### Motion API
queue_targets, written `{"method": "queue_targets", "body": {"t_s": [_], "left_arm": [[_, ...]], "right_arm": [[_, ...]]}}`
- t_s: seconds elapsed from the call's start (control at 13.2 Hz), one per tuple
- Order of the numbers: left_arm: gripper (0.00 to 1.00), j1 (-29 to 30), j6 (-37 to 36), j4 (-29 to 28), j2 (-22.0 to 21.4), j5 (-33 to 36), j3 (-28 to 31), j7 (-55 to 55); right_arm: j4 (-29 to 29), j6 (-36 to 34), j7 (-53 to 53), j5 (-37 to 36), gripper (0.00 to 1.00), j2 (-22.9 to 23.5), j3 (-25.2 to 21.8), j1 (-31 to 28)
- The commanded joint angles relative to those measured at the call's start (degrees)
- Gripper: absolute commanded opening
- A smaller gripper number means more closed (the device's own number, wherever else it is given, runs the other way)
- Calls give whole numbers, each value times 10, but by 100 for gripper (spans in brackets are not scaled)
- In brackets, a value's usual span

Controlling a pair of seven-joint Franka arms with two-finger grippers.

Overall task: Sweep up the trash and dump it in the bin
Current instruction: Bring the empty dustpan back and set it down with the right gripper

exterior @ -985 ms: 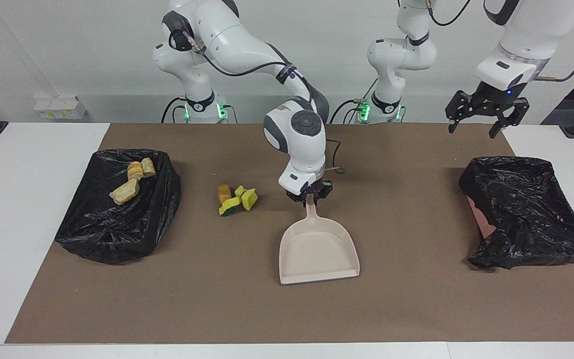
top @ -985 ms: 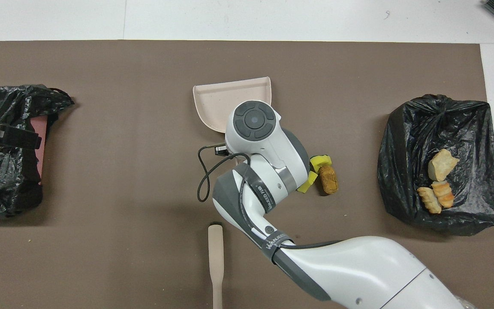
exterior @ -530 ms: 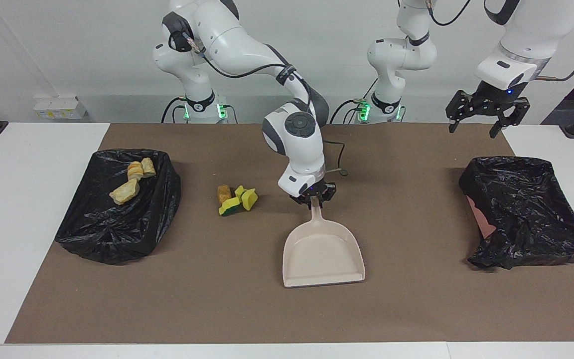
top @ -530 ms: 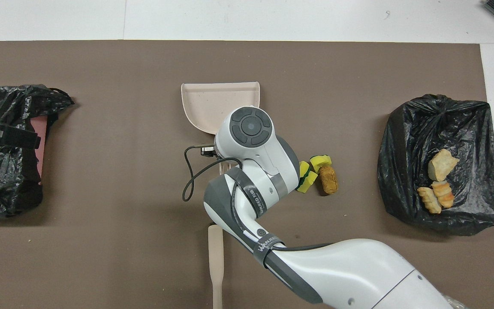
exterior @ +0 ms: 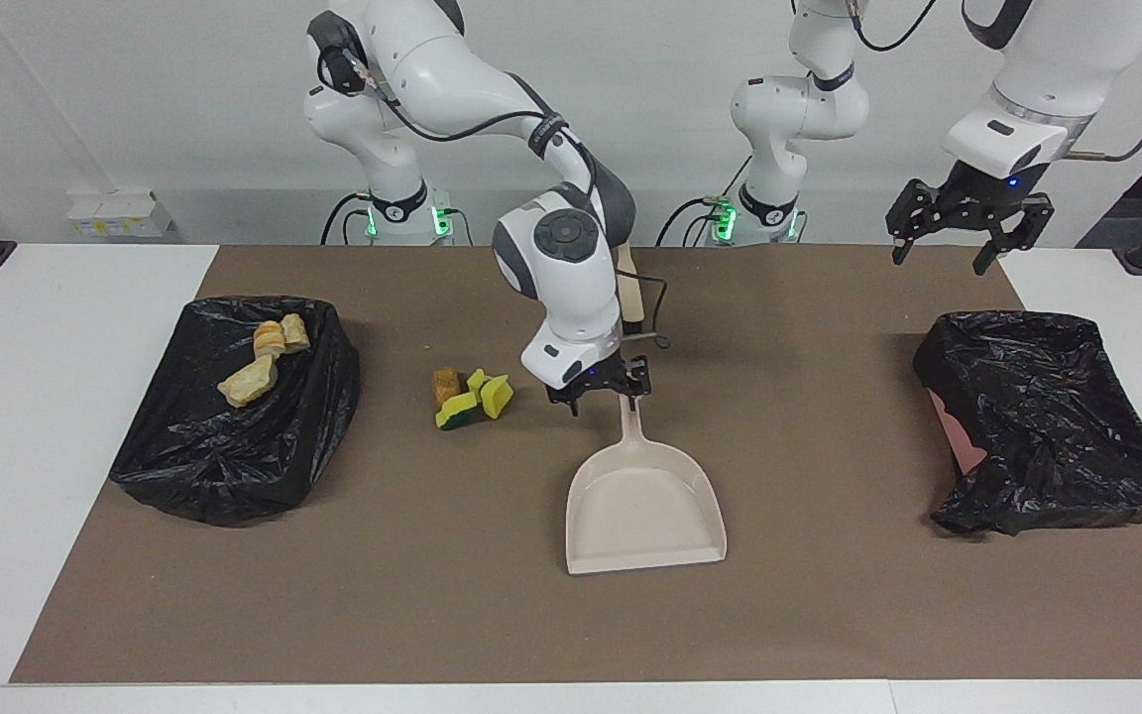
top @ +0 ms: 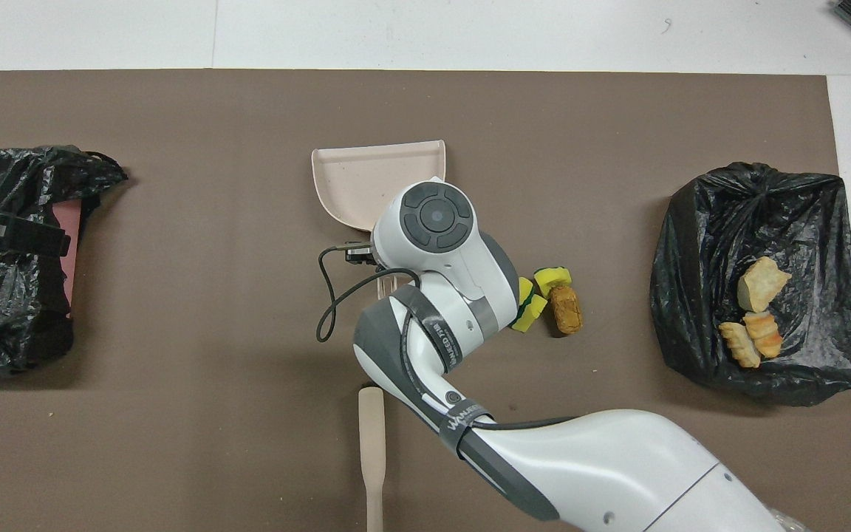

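- Trash, loose: one brown lump (exterior: 445, 384) with yellow-and-green sponge pieces (exterior: 479, 398), about three, clustered on the brown mat (exterior: 492, 625) beside the dustpan's handle, toward the right arm's end.
- Trash, binned: three bread-like chunks (exterior: 264, 359) in one black-bagged bin (exterior: 234, 456).
- Second black-bagged bin (exterior: 1052, 416): one, contents hidden.
- Dustpan (exterior: 644, 511): one, flat on mat.
- Brush (top: 371, 451): one, cut off by the overhead view's edge.
- Right gripper (exterior: 599, 389): fingers spread, over the dustpan handle's tip.
- Left gripper (exterior: 968, 226): wide, empty, waiting above the second bin.
- Writing on the right arm's band: illegible.

Plainly a robotics lab: two white arms bolted at one edge of a white table (exterior: 56, 416), green status lights glowing at their bases. Beside the arms, bare white walls and trailing black cables; on the table, a brown mat (exterior: 829, 595) as staged workspace.
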Motion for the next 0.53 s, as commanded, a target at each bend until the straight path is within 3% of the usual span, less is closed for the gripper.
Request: {"method": "queue_targets", "body": {"t_s": [0.0,0.15,0.3,0.45], "left_arm": [[100,2,18,7,1,-2,-1,5],[100,1,34,8,8,-2,-1,4],[100,1,55,8,15,-1,-2,1],[100,-3,78,12,49,-2,-7,-31]], "right_arm": [[-32,-109,-51,7,100,-87,9,-26],[-108,-139,-60,27,100,-155,10,-19],[-206,-123,-49,69,100,-221,10,30],[-313,-81,-9,96,100,-295,10,95]]}}
